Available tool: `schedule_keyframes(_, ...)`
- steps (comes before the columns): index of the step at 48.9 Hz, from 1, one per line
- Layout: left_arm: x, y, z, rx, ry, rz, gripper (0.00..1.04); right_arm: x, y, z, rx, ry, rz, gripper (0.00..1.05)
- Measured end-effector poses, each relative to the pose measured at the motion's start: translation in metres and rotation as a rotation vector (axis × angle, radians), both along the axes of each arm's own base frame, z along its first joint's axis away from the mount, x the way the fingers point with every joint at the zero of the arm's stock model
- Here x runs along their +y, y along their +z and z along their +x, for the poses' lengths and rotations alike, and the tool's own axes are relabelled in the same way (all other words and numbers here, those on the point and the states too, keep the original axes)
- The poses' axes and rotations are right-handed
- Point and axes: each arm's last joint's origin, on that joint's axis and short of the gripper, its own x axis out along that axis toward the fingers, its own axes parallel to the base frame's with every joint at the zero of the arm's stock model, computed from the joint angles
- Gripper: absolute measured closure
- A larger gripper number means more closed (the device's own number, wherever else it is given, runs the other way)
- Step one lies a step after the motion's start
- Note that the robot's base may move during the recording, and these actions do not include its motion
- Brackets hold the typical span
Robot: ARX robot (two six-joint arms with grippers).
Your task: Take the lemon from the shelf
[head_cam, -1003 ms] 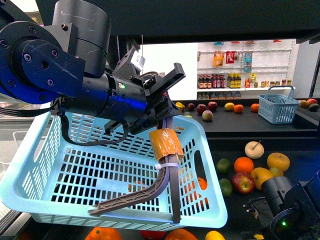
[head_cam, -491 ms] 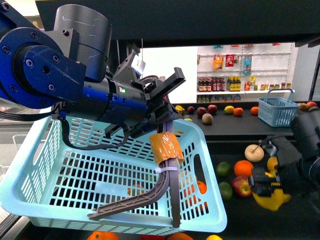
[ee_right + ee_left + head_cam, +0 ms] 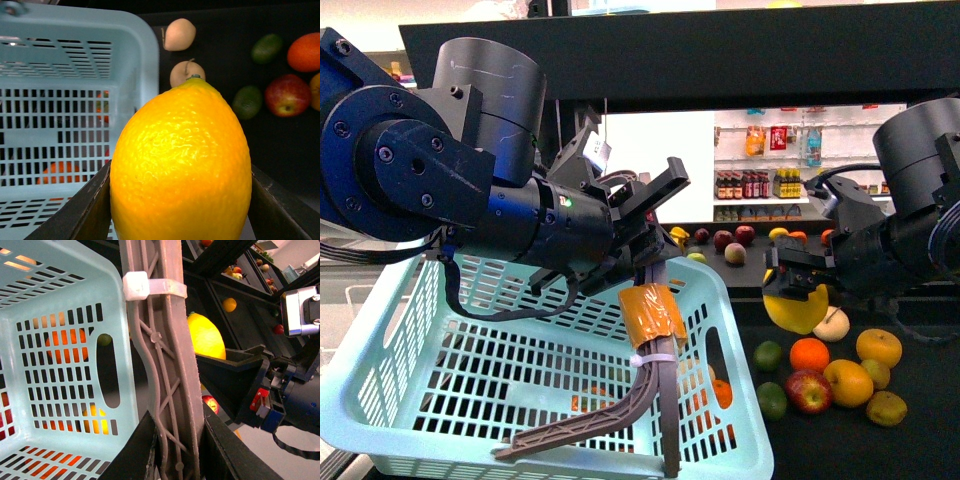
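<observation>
Basket [image 3: 380, 345] of pale blue plastic fills the left, hanging from its grey handle [image 3: 645, 385], which is wrapped with orange tape [image 3: 653, 300] and a white zip tie [image 3: 655, 357]. The left gripper [image 3: 655, 245] is clamped on that handle; the left wrist view shows a black finger [image 3: 135, 452] pressed to each side. Just right of the basket's rim, the lemon [image 3: 800, 312] hangs in the air above the shelf [image 3: 930, 440], pinched between the 2 fingers of the right gripper [image 3: 798, 290]. Under it on the black tier lie an orange [image 3: 809, 354], a red apple [image 3: 807, 391], 2 limes [image 3: 767, 356] and several yellow apples [image 3: 850, 383].
</observation>
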Motion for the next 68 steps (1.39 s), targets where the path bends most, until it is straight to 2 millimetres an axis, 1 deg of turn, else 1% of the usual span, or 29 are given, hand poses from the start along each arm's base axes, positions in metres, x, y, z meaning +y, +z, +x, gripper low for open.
schedule_keyframes(10,0.000,0.000,0.000,0.000,0.000,0.000,0.87,0.034,-0.002,-0.007,0.019,0.045,0.035,0.40)
schedule_keyframes(19,0.000,0.000,0.000,0.000,0.000,0.000,0.87,0.054,-0.003,-0.011,0.020,0.080,0.041,0.40)
schedule_keyframes(20,0.000,0.000,0.000,0.000,0.000,0.000,0.87,0.056,-0.004,-0.012,0.021,0.085,0.040,0.38)
schedule_keyframes(25,0.000,0.000,0.000,0.000,0.000,0.000,0.87,0.059,-0.008,-0.012,0.023,0.082,0.048,0.20)
schedule_keyframes(28,0.000,0.000,0.000,0.000,0.000,0.000,0.87,0.059,-0.009,-0.012,0.021,0.078,0.053,0.14)
schedule_keyframes(30,0.000,0.000,0.000,0.000,0.000,0.000,0.87,0.059,-0.009,-0.011,0.018,0.071,0.062,0.07)
schedule_keyframes(32,0.000,0.000,0.000,0.000,0.000,0.000,0.87,0.058,-0.009,-0.011,0.018,0.064,0.070,0.06)
schedule_keyframes(35,0.000,0.000,0.000,0.002,-0.001,-0.001,0.87,0.056,-0.009,-0.010,0.014,0.055,0.078,0.08)
schedule_keyframes(40,0.000,-0.001,0.000,0.004,0.000,-0.001,0.87,0.049,-0.010,-0.009,0.013,0.035,0.090,0.08)
schedule_keyframes(46,0.000,0.000,0.000,0.003,0.003,0.000,0.87,0.032,-0.011,-0.007,0.008,-0.017,0.082,0.08)
schedule_keyframes(51,0.000,0.000,0.000,0.000,0.005,0.004,0.87,0.006,-0.011,-0.006,-0.016,-0.091,0.059,0.08)
schedule_keyframes(55,0.000,0.000,0.000,0.000,0.005,0.003,0.87,-0.032,-0.014,-0.009,-0.053,-0.204,-0.030,0.08)
schedule_keyframes(57,0.000,0.000,0.000,0.001,0.002,0.002,0.87,-0.041,-0.018,-0.010,-0.055,-0.227,-0.057,0.08)
schedule_keyframes(59,0.000,0.000,0.000,0.003,0.001,0.000,0.87,-0.051,-0.026,-0.013,-0.047,-0.246,-0.101,0.08)
schedule_keyframes(61,0.000,0.000,0.000,0.004,-0.001,-0.002,0.87,-0.057,-0.035,-0.016,-0.033,-0.256,-0.138,0.08)
schedule_keyframes(64,0.000,0.000,0.000,0.004,-0.001,-0.001,0.87,-0.064,-0.058,-0.019,0.005,-0.254,-0.206,0.08)
schedule_keyframes(65,0.000,0.000,0.000,0.004,-0.001,-0.001,0.87,-0.064,-0.062,-0.020,0.014,-0.256,-0.211,0.08)
schedule_keyframes(68,-0.001,0.000,0.000,0.003,-0.003,-0.001,0.87,-0.064,-0.091,-0.023,0.079,-0.233,-0.247,0.08)
